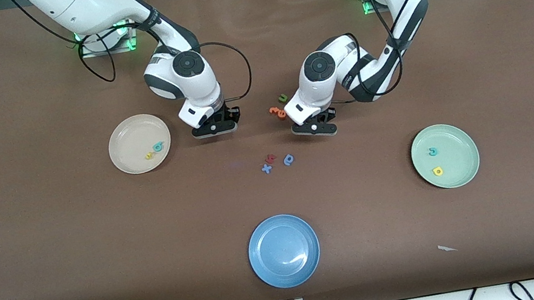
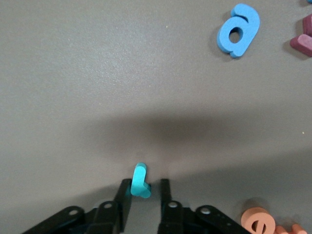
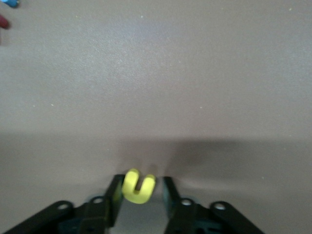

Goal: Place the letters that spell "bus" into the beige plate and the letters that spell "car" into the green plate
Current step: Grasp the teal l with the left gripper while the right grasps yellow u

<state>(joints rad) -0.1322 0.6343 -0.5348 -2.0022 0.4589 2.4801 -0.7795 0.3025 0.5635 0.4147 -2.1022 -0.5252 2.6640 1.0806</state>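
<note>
I am pinching the teal "r" (image 2: 140, 180) in my left gripper (image 2: 145, 191) for the green plate (image 1: 469, 169); my right gripper (image 3: 140, 191) is clamping the yellow "u" (image 3: 138, 186), near the beige plate (image 1: 129, 160).

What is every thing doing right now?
left gripper, down on the table at the teal r
right gripper, down on the table at the yellow u
beige plate, holding two letters
green plate, holding two letters
blue plate, flat on the table
</note>
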